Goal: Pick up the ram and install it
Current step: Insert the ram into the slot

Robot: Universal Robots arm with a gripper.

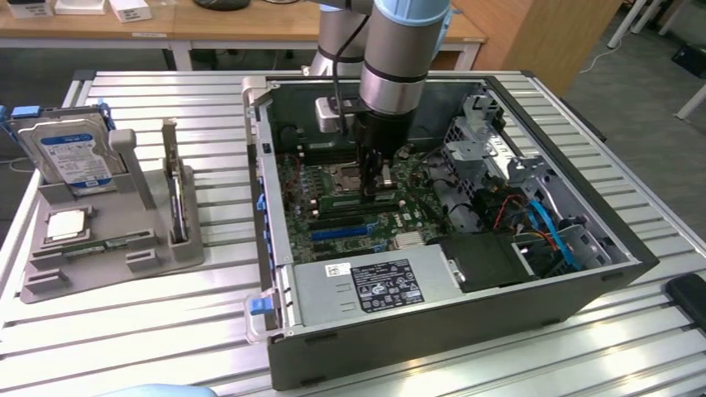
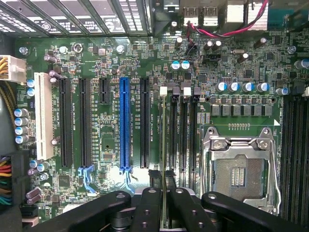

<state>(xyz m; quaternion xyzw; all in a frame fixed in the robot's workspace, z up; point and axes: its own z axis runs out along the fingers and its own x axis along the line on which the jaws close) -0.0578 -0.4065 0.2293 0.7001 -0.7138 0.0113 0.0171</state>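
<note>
Ram (image 2: pixel 164 140) stands on its long edge between my fingertips, so from my wrist I see it as 1 thin green line. My gripper (image 2: pixel 162 176) is clamped on it, with 1 black finger (image 2: pixel 153 193) against each flat face. Its long axis runs parallel to the slots of the motherboard (image 2: pixel 111 159). It is lined up with the narrow slot just beside the last long black slot (image 2: pixel 144 123), between that slot and the processor socket (image 2: pixel 241 169). Whether it is seated I cannot tell. In the exterior view the ram (image 1: pixel 359 198) runs lengthwise from that view's left to its right, under my gripper (image 1: pixel 379 184), inside the open computer case (image 1: pixel 441 339)

Counted: 1 ram in my grip, 1 blue slot (image 2: pixel 124 125), 1 white slot (image 2: pixel 45 116), 1 processor socket with a metal frame. On the exterior view's left, outside the case, 1 gray holder (image 1: pixel 165 240) carries 1 hard drive (image 1: pixel 72 157) with a blue-white label, standing upright, and 1 square silver processor chip (image 1: pixel 66 225) lying flat

Writing: white print beside the slots, and 1 black label (image 1: pixel 381 285) on the gray box in the case; both are too small for me to read
</note>
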